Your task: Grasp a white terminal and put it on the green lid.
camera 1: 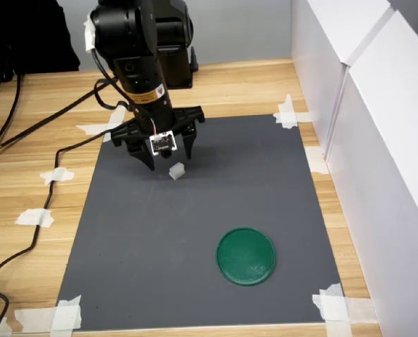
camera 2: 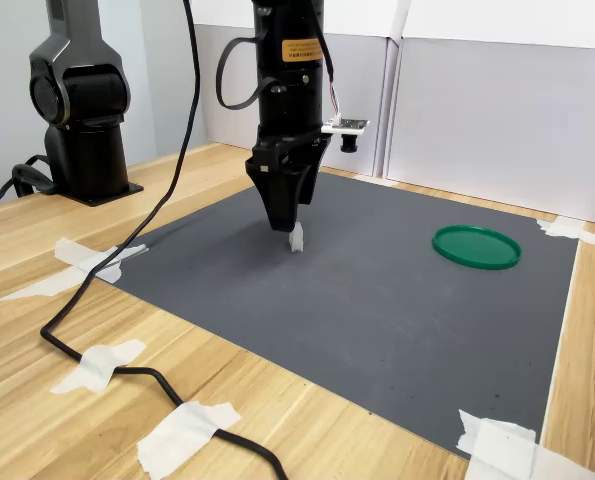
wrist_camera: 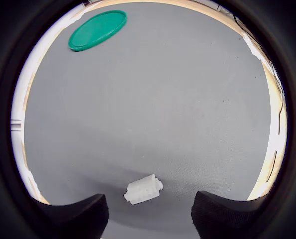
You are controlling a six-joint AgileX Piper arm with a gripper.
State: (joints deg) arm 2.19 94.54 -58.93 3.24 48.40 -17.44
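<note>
The gripper (camera 1: pixel 172 156) hangs over the white terminal (camera 1: pixel 176 170), fingers spread apart. The green lid (camera 1: pixel 246 255) lies well apart on the mat.

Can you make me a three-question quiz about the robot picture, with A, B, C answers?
1. Where does the white terminal lie?
A. On the green lid
B. On the grey mat, between the end effector's fingers
C. On the bare wooden table

2. How many green lids are on the mat?
A. One
B. Two
C. Three

3. What is the end effector doing?
A. Shut on the terminal, lifting it
B. Resting on the lid
C. Open, fingers on either side of the terminal

Answers:
1. B, because the wrist view shows the terminal on the grey mat in the gap between the two fingers, far from the green lid.
2. A, because both exterior views show a single green disc.
3. C, because the fingers stand apart with the terminal lying on the mat between them.
</note>
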